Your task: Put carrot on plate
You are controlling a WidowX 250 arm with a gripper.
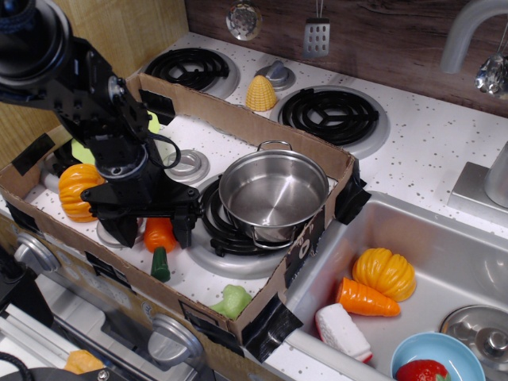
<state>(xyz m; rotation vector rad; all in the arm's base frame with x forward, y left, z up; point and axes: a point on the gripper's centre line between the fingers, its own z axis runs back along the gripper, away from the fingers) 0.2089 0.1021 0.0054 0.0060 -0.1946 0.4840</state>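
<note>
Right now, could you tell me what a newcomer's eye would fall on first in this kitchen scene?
The black pincer draws the eye first: it hangs low inside the cardboard tray, its open fingers on either side of the carrot. Just right of it, a shiny steel pot sits on a burner. In the sink at right lie a pumpkin and a stemless carrot piece.
</note>
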